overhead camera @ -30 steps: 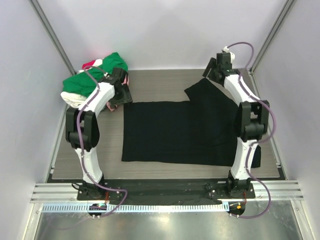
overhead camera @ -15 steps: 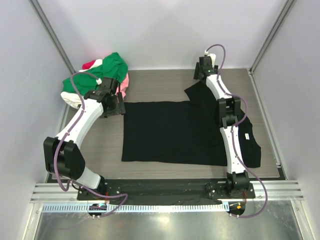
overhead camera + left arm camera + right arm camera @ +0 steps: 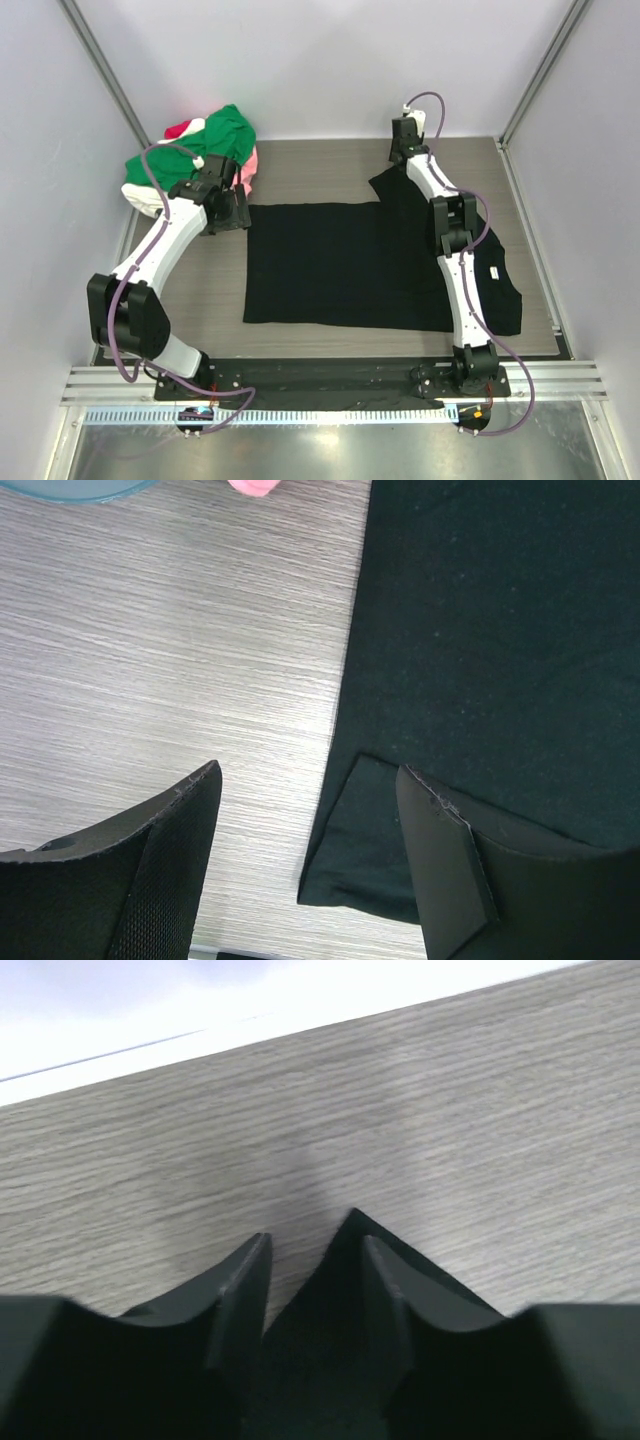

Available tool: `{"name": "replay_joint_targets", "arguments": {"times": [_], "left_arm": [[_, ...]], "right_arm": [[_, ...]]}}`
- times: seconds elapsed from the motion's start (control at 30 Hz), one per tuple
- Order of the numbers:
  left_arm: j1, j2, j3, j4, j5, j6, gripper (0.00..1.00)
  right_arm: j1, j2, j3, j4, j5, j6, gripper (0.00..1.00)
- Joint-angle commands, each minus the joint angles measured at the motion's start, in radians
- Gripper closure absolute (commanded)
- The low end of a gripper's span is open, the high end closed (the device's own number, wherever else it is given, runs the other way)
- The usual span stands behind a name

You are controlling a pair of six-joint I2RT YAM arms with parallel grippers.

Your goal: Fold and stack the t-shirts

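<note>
A large black t-shirt (image 3: 345, 265) lies spread flat on the table, with a white tag (image 3: 493, 272) near its right side. My left gripper (image 3: 233, 212) is open at the shirt's far-left corner. In the left wrist view the corner of the black shirt (image 3: 345, 865) lies on the table between the fingers of the left gripper (image 3: 308, 772). My right gripper (image 3: 402, 152) is at the far sleeve. In the right wrist view the sleeve tip (image 3: 350, 1222) sits between the jaws of the open right gripper (image 3: 316, 1242). Green (image 3: 215, 135), red (image 3: 180, 128), pink (image 3: 249, 165) and white (image 3: 140, 197) shirts are piled at the back left.
The wood-grain table top (image 3: 320, 165) is bounded by grey walls and a metal rail (image 3: 320, 385) at the near edge. The pile of shirts lies just behind my left gripper; a bit of pink cloth (image 3: 250, 485) shows at the top of the left wrist view.
Both arms have moved. My left gripper rose near the black shirt's far-left corner. My right gripper swung left to the far sleeve tip. The shirt has not moved.
</note>
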Motion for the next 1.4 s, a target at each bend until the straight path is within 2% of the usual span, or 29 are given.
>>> {"name": "replay_joint_targets", "arguments": {"times": [0.0, 0.27, 0.3, 0.47, 0.67, 0.77, 0.87, 0.9, 0.97, 1.0, 1.07, 1.1, 1.27, 1.37], "left_arm": [[-0.001, -0.028, 0.0, 0.023, -0.01, 0.009, 0.28], [-0.002, -0.024, 0.002, 0.021, -0.009, 0.009, 0.29], [-0.001, -0.024, 0.003, 0.021, -0.009, 0.009, 0.29], [-0.001, -0.017, 0.002, 0.021, -0.01, 0.009, 0.29], [0.001, -0.001, -0.002, 0.024, -0.013, 0.009, 0.33], [0.001, 0.012, 0.004, 0.069, -0.006, 0.011, 0.35], [0.002, 0.091, 0.09, 0.08, 0.046, -0.037, 0.36], [0.001, 0.146, 0.112, 0.08, 0.054, -0.064, 0.36], [-0.001, 0.22, 0.156, 0.092, 0.054, -0.096, 0.36], [-0.001, 0.298, 0.208, 0.099, 0.042, -0.109, 0.37], [0.001, 0.376, 0.265, 0.104, 0.024, -0.133, 0.37], [0.001, 0.421, 0.335, 0.103, 0.005, -0.139, 0.37], [0.018, 0.655, 0.552, 0.083, -0.032, -0.173, 0.34], [0.028, 0.775, 0.702, 0.044, -0.073, -0.193, 0.31]], "right_arm": [[-0.027, -0.053, -0.098, -0.044, 0.024, 0.02, 0.55], [-0.064, -0.082, -0.07, -0.112, -0.031, 0.061, 0.73], [-0.065, -0.084, -0.073, -0.122, -0.039, 0.063, 0.81], [-0.073, -0.096, -0.087, -0.131, -0.076, 0.061, 0.99], [-0.073, -0.145, -0.118, -0.126, -0.116, 0.106, 0.99], [-0.062, -0.235, -0.179, -0.105, -0.148, 0.161, 0.99], [-0.029, -0.378, -0.331, -0.048, -0.172, 0.233, 0.99], [-0.015, -0.422, -0.469, 0.025, -0.186, 0.259, 0.99], [-0.002, -0.573, -0.642, 0.137, -0.226, 0.317, 0.99], [0.008, -0.623, -0.808, 0.258, -0.243, 0.368, 0.99], [0.018, -0.732, -0.938, 0.344, -0.269, 0.403, 0.99], [0.022, -0.756, -1.036, 0.442, -0.281, 0.416, 0.99], [0.036, -0.825, -1.23, 0.663, -0.379, 0.379, 0.99], [0.034, -0.816, -1.277, 0.781, -0.45, 0.351, 0.99]]}}
